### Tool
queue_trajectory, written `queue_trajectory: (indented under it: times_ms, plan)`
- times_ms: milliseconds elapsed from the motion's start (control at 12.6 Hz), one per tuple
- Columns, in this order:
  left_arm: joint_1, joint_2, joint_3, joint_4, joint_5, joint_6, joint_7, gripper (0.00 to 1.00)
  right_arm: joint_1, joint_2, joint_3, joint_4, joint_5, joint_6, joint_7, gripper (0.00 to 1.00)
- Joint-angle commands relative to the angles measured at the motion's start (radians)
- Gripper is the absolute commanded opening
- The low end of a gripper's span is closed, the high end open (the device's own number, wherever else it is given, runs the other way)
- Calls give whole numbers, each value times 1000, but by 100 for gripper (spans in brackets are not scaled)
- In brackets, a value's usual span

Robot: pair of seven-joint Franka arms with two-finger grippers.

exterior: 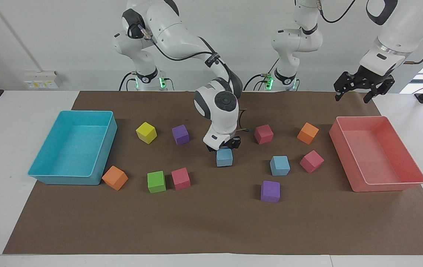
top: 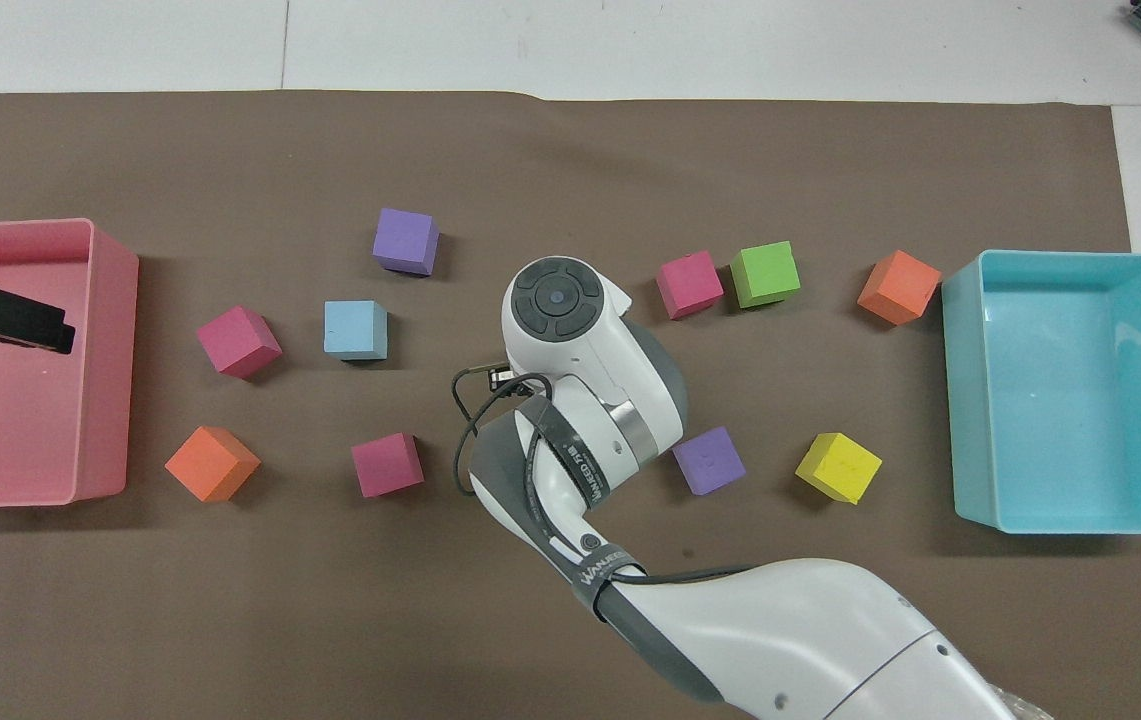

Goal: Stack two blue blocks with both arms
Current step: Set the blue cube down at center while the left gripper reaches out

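Observation:
My right gripper (exterior: 224,149) is shut on a sky-blue block (exterior: 224,157) and holds it low over the middle of the brown mat; in the overhead view the right arm's wrist (top: 570,330) hides both. The second blue block (exterior: 280,165) rests on the mat toward the left arm's end, between a purple cube (exterior: 270,191) and a pink cube (exterior: 311,161); it also shows in the overhead view (top: 356,330). My left gripper (exterior: 359,91) waits, open and empty, in the air over the pink tray (exterior: 389,187), as the overhead view (top: 0,318) shows.
A turquoise tray (exterior: 63,178) stands at the right arm's end. Other loose cubes lie about the mat: yellow (exterior: 146,132), purple (exterior: 180,134), green (exterior: 156,181), pink (exterior: 180,178), orange (exterior: 115,178), pink (exterior: 263,134) and orange (exterior: 307,133).

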Motion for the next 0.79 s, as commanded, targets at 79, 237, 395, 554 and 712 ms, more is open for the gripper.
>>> queue_trajectory:
  times_ms: [79, 237, 395, 554, 712]
  plan:
    - [14, -15, -9, -8, 4, -13, 4, 100, 0, -9, 4, -46, 27, 31, 52, 0]
    - [3, -15, -9, -8, 4, -11, 4, 100, 2, -12, 4, -52, 25, 30, 52, 0]
    - [2, -17, -9, -8, 4, -26, 2, 100, 2, -17, 6, -65, 24, 33, 46, 0]
    - [0, -14, -10, -8, 4, -7, 2, 100, 2, -18, 12, -68, 25, 33, 47, 17]
    - [-1, 0, -12, -13, 2, 41, 2, 100, 2, -18, 12, -66, 25, 34, 57, 99]
